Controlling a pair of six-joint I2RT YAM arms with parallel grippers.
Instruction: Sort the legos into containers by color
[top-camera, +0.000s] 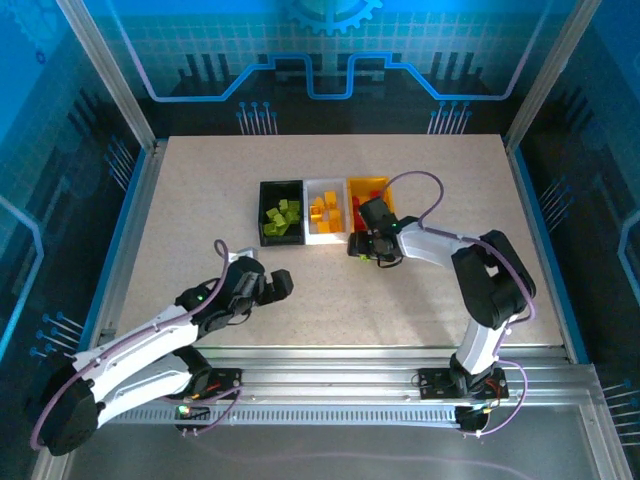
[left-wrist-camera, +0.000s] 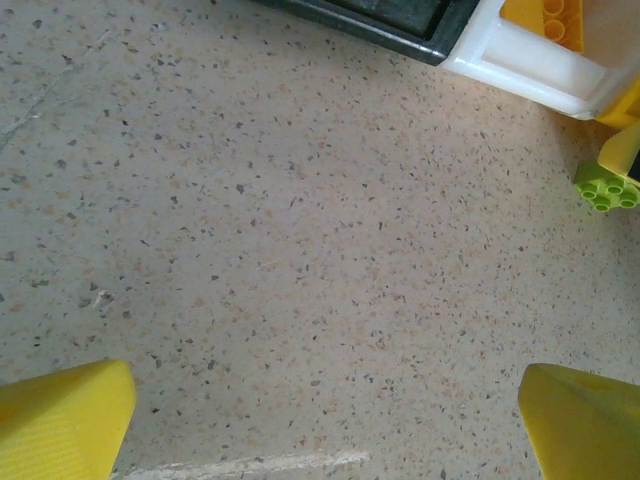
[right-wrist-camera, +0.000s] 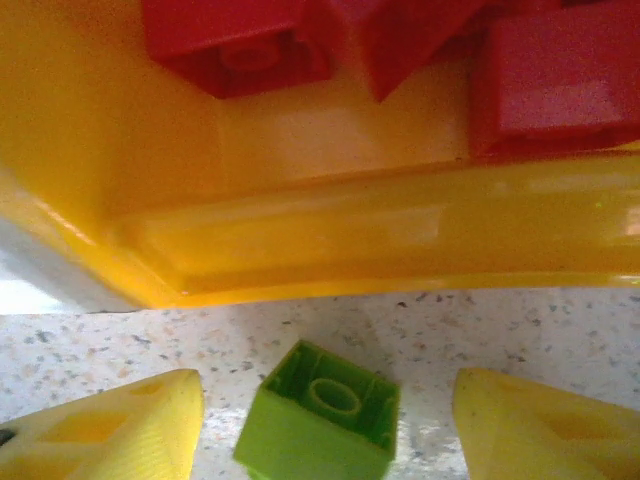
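**Skewed green brick, tight against the wrong bin**

The last green brick (right-wrist-camera: 320, 422) lies on the table (top-camera: 200, 200), just beside the near wall of the yellow bin (right-wrist-camera: 300, 250), which holds red bricks (right-wrist-camera: 240, 45). It sits turned at an angle to the right pincer (right-wrist-camera: 325, 378), so a squeeze may catch its corners and twist it or pop it out. The wall is close enough for the fingers to nudge the bin. The brick's likely home, the black bin (top-camera: 262, 210), is at the far end of the row, so a weak hold could drop it among the wrong colours.

The right arm folds at the elbow, wrist tipped down, jaws half-wide either side of the brick with gaps showing. The left pincer (top-camera: 272, 285) is spread wide, low over bare table.
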